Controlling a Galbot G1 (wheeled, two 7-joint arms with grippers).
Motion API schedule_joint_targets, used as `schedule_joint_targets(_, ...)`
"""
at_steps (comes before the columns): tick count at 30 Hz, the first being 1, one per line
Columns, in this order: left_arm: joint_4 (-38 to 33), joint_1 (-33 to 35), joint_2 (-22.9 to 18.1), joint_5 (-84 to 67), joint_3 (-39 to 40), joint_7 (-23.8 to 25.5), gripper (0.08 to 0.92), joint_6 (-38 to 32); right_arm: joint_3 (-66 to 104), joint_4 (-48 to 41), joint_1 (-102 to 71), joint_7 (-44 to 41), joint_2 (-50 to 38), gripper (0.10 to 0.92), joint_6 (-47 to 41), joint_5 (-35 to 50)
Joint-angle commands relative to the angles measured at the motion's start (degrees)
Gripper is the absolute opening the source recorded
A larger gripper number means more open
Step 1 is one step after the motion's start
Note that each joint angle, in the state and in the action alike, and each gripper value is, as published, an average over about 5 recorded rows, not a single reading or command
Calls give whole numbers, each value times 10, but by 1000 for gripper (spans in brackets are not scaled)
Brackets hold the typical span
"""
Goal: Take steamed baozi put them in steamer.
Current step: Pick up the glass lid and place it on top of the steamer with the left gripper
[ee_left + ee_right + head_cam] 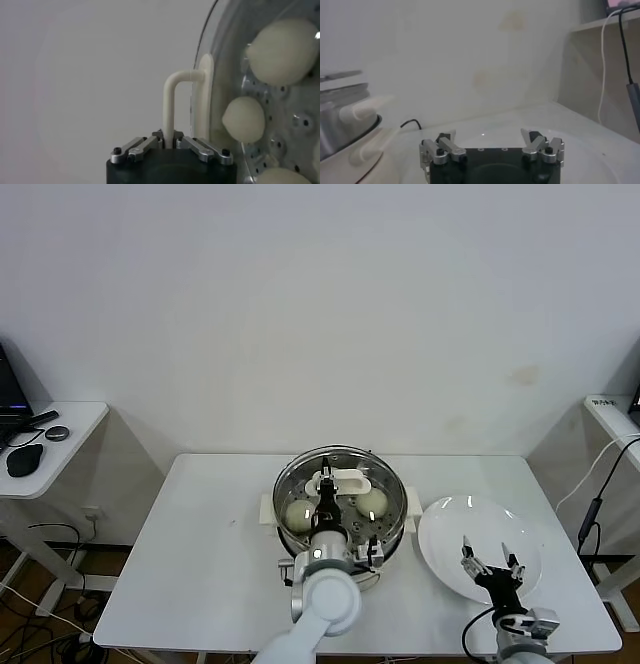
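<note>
The steamer [284, 488] stands at the table's middle with a glass lid [350, 462] over it. Through the lid I see two baozi in the head view, one [298, 514] on the left and one [372, 502] on the right. My left gripper [325, 486] is shut on the lid's white handle [343, 480]. The left wrist view shows that gripper [168, 142] clamped on the handle [170, 105], with three baozi [285, 50] [244, 119] [280, 176] behind the glass on the perforated tray. My right gripper [490, 560] is open and empty above the white plate [450, 529].
In the right wrist view the open gripper [491, 142] hovers over the plate [585, 150], with the steamer's side [340, 115] beyond it. A side table with a mouse [25, 459] stands at the far left, and cables [600, 484] hang at the right.
</note>
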Motion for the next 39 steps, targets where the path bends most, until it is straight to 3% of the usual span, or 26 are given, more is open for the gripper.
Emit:
schedule_joint_targets(1, 14, 3, -1, 5, 1, -7, 168, 0, -2, 0, 1, 0, 3, 823, 1, -2)
schedule_joint_targets(20, -16, 10, 6, -10, 12, 15, 168, 0, -9, -8, 6, 0, 6, 823, 4, -7)
schedule_joint_targets(27, -41, 13, 21, -64, 13, -20, 184, -1, -15, -12, 8, 0, 9, 823, 4, -6)
schedule_joint_targets(39, -209, 88, 67, -92, 31, 44, 510, -3, -16, -15, 10, 0, 11, 823, 5, -11)
